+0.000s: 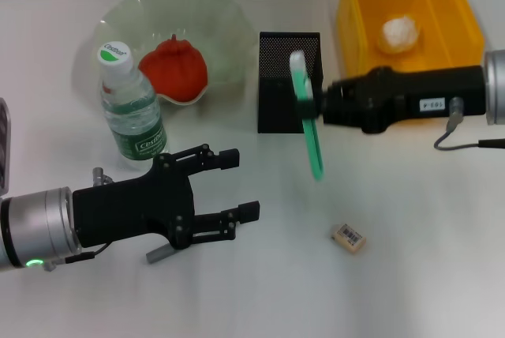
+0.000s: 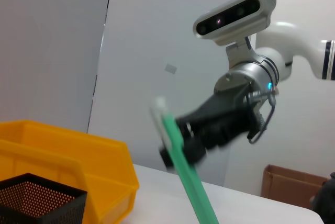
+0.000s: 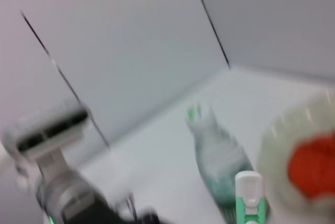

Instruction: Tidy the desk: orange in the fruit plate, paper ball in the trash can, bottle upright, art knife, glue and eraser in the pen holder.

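My right gripper [image 1: 314,103] is shut on the green art knife [image 1: 309,121], held blade-down just in front of the black mesh pen holder [image 1: 278,61]. The left wrist view shows the same grip on the knife [image 2: 189,185]. The orange [image 1: 173,69] lies in the pale-green fruit plate [image 1: 213,18]. The bottle [image 1: 132,109] stands upright beside it. A paper ball [image 1: 401,31] rests in the yellow trash can [image 1: 359,14]. The eraser [image 1: 349,237] lies on the desk. My left gripper [image 1: 243,184] hovers open, empty. A grey stub [image 1: 158,255] under it may be the glue.
The trash can stands right of the pen holder, close behind my right arm. A dark object [image 1: 4,144] sits at the desk's left edge. White desk surface surrounds the eraser.
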Motion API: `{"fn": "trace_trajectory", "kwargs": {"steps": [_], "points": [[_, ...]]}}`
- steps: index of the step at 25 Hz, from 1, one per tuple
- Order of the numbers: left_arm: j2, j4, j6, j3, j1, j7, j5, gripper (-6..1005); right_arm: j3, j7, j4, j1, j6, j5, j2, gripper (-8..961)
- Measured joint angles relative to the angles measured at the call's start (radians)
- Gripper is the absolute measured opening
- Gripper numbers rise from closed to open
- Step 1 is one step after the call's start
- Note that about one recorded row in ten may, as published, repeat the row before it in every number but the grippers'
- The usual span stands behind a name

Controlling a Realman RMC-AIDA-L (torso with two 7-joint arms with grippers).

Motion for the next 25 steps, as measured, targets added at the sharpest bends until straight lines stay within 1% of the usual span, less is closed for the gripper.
{"fn": "trace_trajectory", "kwargs": {"steps": [2,3,4,5,6,7,8,9,11,12,13,17,25], "points": [[0.000,0.000,0.000,0.000,0.000,0.000,0.000,794,0.025,-0.105,0.075,0.000,0.002,0.095,0.000,187],[0.000,0.000,0.000,0.000,0.000,0.000,0.000,794,0.037,-0.199,0.149,0.004,0.012,0.173,0.000,187],[0.000,0.000,0.000,0.000,0.000,0.000,0.000,794,0.037,-0.199,0.149,0.004,0.012,0.173,0.000,187],[0.000,0.000,0.000,-0.001,0.000,0.000,0.000,794,0.040,-0.300,0.225,0.011,0.032,0.256,0.000,187],[0.000,0.000,0.000,-0.001,0.000,0.000,0.000,794,0.040,-0.300,0.225,0.011,0.032,0.256,0.000,187],[0.000,0.000,0.000,-0.001,0.000,0.000,0.000,794,0.038,-0.395,0.300,0.019,0.051,0.334,0.001,187],[0.000,0.000,0.000,-0.001,0.000,0.000,0.000,794,0.038,-0.395,0.300,0.019,0.051,0.334,0.001,187],[0.000,0.000,0.000,-0.001,0.000,0.000,0.000,794,0.037,-0.433,0.329,0.025,0.057,0.361,0.001,187],[0.000,0.000,0.000,0.000,0.000,0.000,0.000,794,0.036,-0.519,0.395,0.038,0.061,0.417,0.002,187],[0.000,0.000,0.000,0.001,-0.001,0.000,0.000,794,0.038,-0.611,0.455,0.053,0.061,0.473,0.003,187],[0.000,0.000,0.000,0.001,-0.001,0.000,0.000,794,0.038,-0.611,0.455,0.053,0.061,0.473,0.003,187],[0.000,0.000,0.000,0.001,-0.002,0.000,0.000,794,0.040,-0.768,0.562,0.083,0.078,0.544,0.004,187],[0.000,0.000,0.000,-0.001,-0.002,0.000,0.000,793,0.048,-0.795,0.577,0.092,0.143,0.553,0.005,187]]}}
